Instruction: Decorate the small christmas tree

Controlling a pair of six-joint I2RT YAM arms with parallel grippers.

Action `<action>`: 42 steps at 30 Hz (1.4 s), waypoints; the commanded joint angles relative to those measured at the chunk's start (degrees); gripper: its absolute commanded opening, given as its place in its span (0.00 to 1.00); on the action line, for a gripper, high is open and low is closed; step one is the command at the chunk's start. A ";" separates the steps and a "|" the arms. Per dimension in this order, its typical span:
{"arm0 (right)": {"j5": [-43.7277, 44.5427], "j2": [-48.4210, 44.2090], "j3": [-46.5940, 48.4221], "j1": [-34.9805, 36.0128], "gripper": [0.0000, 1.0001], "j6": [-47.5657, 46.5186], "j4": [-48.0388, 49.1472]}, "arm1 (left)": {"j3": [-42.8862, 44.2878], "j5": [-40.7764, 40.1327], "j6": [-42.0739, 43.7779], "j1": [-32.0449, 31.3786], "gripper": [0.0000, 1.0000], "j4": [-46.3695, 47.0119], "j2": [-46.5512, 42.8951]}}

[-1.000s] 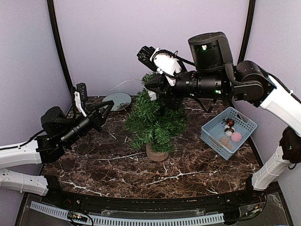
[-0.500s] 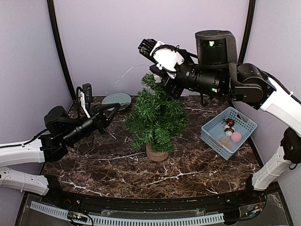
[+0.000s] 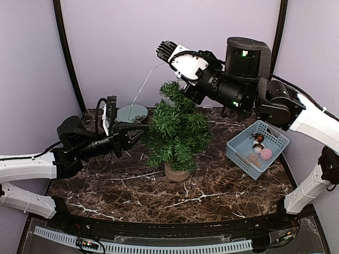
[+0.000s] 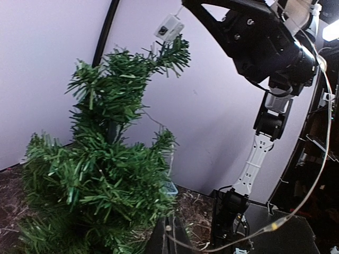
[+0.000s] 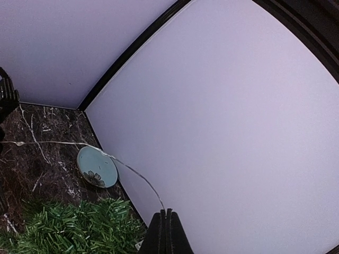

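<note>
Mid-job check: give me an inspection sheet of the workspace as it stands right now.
Surface: dark marble table, white-veined.
Job's things: small christmas tree upright at centre on its stump; thin light string spans between the grippers.
Clutter: blue basket at right holding ornaments; pale blue plate at back left.
Grippers: left gripper shut, string at its tips, beside the tree; right gripper shut on the string above the treetop.
Cables: black cable looped at the left wrist.
Surroundings: lilac walls, black frame posts.
</note>
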 commanded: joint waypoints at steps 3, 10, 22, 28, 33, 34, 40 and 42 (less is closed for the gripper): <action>-0.10 -4.17 -3.12 0.95 0.00 0.58 4.11 | 3.35 13.01 -2.81 0.05 0.00 7.21 2.56; -0.18 -7.29 -5.21 1.75 0.00 0.82 5.04 | 5.13 21.91 -3.67 -0.80 0.00 9.02 3.76; -1.06 -10.65 -8.03 2.41 0.00 0.30 6.98 | 7.09 22.27 -3.02 -2.27 0.00 5.30 3.14; 2.27 -10.26 -9.03 2.38 0.00 -3.29 9.54 | 2.85 10.62 -2.83 -2.31 0.00 3.04 1.82; 5.54 -9.28 -11.12 2.27 0.00 -11.19 17.72 | 0.65 -1.67 -2.45 -2.21 0.00 -1.14 -0.06; 5.66 -8.91 -11.44 2.06 0.00 -12.79 19.47 | 0.63 -3.31 -2.46 -2.13 0.00 -1.38 0.06; 3.44 -4.95 -8.52 -0.73 0.00 -17.00 22.61 | 0.50 -10.07 -4.82 -1.66 0.00 -2.40 1.43; 0.88 -3.87 -7.43 -3.16 0.00 -16.77 22.28 | 0.00 -12.09 -6.05 -1.26 0.00 -2.07 1.23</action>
